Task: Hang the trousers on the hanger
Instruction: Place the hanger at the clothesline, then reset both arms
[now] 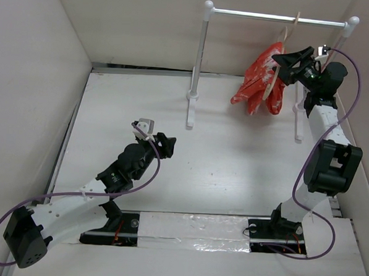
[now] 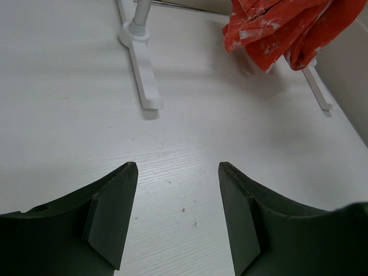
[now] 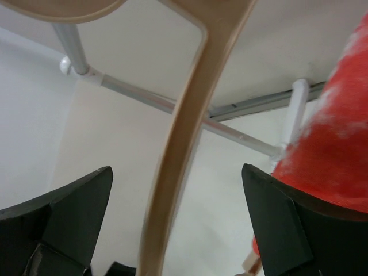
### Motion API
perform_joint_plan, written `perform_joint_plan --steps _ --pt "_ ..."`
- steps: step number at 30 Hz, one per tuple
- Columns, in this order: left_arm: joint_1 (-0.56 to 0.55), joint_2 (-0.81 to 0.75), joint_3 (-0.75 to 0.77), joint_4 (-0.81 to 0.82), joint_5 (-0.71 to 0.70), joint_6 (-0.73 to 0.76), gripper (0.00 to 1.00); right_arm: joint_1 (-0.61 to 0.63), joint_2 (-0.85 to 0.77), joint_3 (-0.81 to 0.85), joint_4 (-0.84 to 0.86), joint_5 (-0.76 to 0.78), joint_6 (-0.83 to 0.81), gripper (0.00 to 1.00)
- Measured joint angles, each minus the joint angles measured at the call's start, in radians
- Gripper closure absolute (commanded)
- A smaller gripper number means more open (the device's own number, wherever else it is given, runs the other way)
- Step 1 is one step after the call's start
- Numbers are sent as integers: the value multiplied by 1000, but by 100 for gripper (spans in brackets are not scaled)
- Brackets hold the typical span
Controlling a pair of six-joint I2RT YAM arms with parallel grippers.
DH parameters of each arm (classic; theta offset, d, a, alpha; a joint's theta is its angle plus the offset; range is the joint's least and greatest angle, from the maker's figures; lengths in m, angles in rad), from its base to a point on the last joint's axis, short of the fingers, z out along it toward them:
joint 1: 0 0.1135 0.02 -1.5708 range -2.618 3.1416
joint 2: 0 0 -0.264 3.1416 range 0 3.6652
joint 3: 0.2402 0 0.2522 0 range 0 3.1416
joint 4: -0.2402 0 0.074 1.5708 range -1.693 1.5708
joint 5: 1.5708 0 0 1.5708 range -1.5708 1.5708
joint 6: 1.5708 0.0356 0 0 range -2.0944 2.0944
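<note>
At the left, the left gripper point(image 1: 164, 146) is being held over the table point(image 1: 232, 177), well apart from the garment. In its wrist view its fingers are being shown spread apart, with only bare tabletop between them.

Further right, the white rail stand point(image 1: 204, 58) is being used as the hanging point. The trousers point(image 1: 259, 80) are being carried on the hanger point(image 1: 281, 63), bunched in a loose fold over it rather than draped flat. The hanger's hook is being borne by the rail a little right of its middle.

At the far right, the right gripper point(image 1: 287, 62) is being held up against the hanger. In the right wrist view one pale arm of the hanger point(image 3: 178, 144) is being framed between fingers opened wide, and neither finger is seen pressing on it. The red cloth point(image 3: 333, 144) is being seen just beside the right finger.

The placing itself is being judged as good as done, and the step in hand is being read as the release. What is being called for next is a straight, gentle retreat of the right gripper, so that neither the hanger arm nor the cloth is caught and dragged off the rail.
</note>
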Motion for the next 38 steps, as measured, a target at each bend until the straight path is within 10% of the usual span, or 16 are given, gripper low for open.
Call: perform_joint_plan --steps 12,21,29,38 --pt "0 -11 1 -8 6 7 40 -72 -338 -145 -245 246 -252 0" --pt "0 -102 -3 -5 23 10 39 -2 -888 -511 -230 353 -355 0" --pt "0 -200 -61 44 -4 14 37 58 -1437 -751 -558 370 -567 0" --pt "0 -148 -85 58 -66 -2 38 110 -1490 -841 -805 378 -697 0"
